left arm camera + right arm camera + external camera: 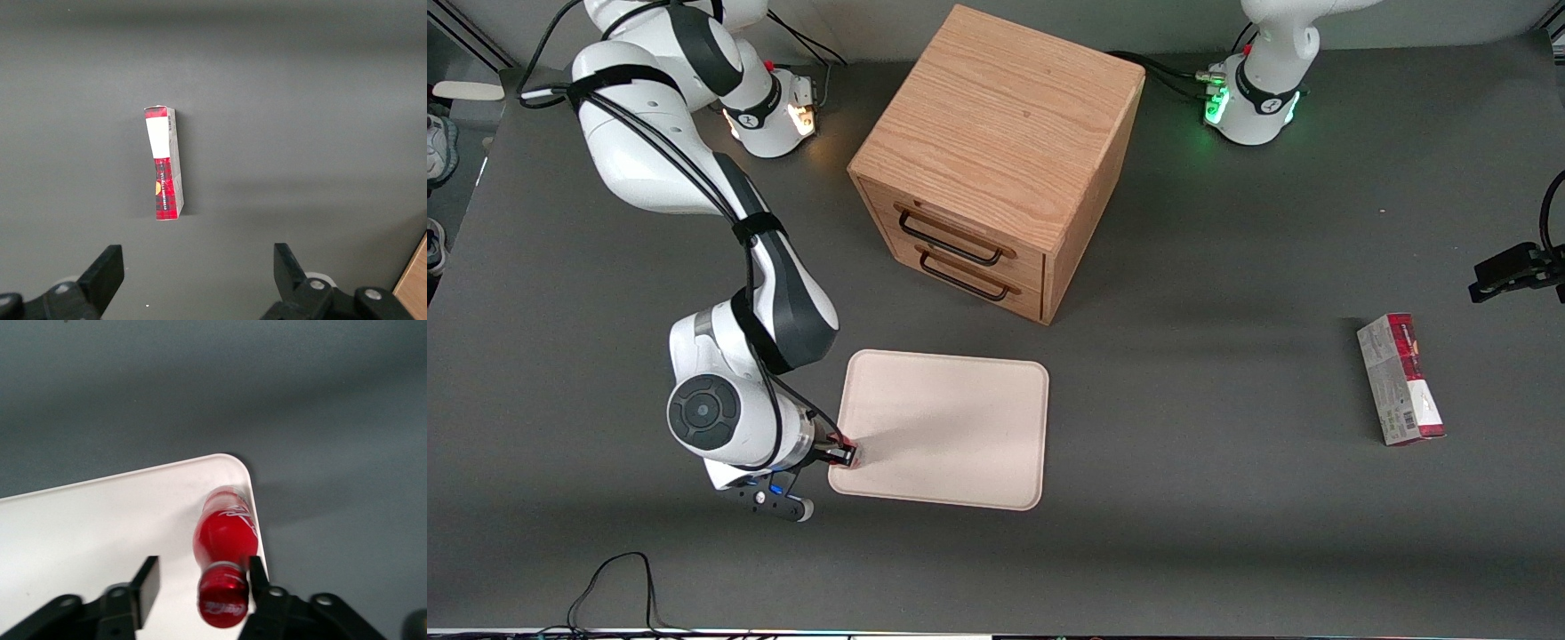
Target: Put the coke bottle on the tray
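The tool (845, 456) hangs low over the corner of the tray (960, 427) that lies nearest the working arm and nearest the front camera. The wrist view shows its fingers (148, 581) spread, one well clear of the coke bottle (225, 543), the other just beside the cap; I cannot tell whether that one touches it. The coke bottle stands on the tray, hard against the rim at that rounded corner, so the placing looks essentially done.

The risk is in the retreat. If that close finger drags on the cap as the tool lifts, the slim bottle could tip over the low rim onto the table (1183, 533). A straight lift should avoid that.

The wooden cabinet (996, 160) stands farther from the camera than the tray, and the red-and-grey carton (1400, 378) lies toward the parked arm's end, both out of the way.
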Robot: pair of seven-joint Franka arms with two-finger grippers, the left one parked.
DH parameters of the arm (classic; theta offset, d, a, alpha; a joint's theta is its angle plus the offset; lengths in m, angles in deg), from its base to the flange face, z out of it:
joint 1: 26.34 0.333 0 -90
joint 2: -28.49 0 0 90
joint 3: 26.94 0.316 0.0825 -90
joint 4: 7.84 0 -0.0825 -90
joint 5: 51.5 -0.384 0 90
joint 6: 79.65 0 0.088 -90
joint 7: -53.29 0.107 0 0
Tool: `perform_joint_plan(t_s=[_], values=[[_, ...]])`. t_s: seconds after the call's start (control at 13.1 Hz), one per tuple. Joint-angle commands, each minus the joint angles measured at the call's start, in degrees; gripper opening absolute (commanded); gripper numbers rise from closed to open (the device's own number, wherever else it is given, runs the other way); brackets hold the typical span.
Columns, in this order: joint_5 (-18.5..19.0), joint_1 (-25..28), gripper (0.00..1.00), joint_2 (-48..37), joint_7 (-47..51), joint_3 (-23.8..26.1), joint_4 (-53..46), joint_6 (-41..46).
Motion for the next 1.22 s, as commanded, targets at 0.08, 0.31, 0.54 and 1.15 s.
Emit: perform_joint_plan(t_s=[0.08, 0.31, 0.54, 1.15], values=[[1.34, 0.75, 1.0, 0.68, 1.97, -0.43, -1.79, 0.08], [1.34, 0.75, 1.0, 0.68, 1.97, -0.43, -1.62, -0.01], [1.34, 0.75, 1.0, 0.68, 1.97, -0.43, -1.62, -0.19], [0.28, -3.1, 1.0, -5.36, -4.92, -0.08, 0.22, 7.59]])
